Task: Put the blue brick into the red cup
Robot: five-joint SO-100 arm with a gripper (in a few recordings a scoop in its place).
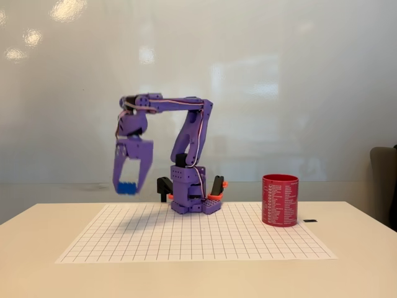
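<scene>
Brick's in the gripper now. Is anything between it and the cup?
Yes: the arm's own base stands between the gripper holding the blue brick at left and the red cup at right in the fixed view.

Glossy pale wall [260,74] is filling the back, catching blurry ceiling-light glare spots [68,9] near the top left. Cream worktop [360,273] is spanning the front, carrying a white grid sheet [186,239]. Dark chair [384,180] is peeking in at the right edge.

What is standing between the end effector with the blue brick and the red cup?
In the fixed view, the arm's purple base stands between the end effector, shut on the blue brick, and the red cup.
</scene>
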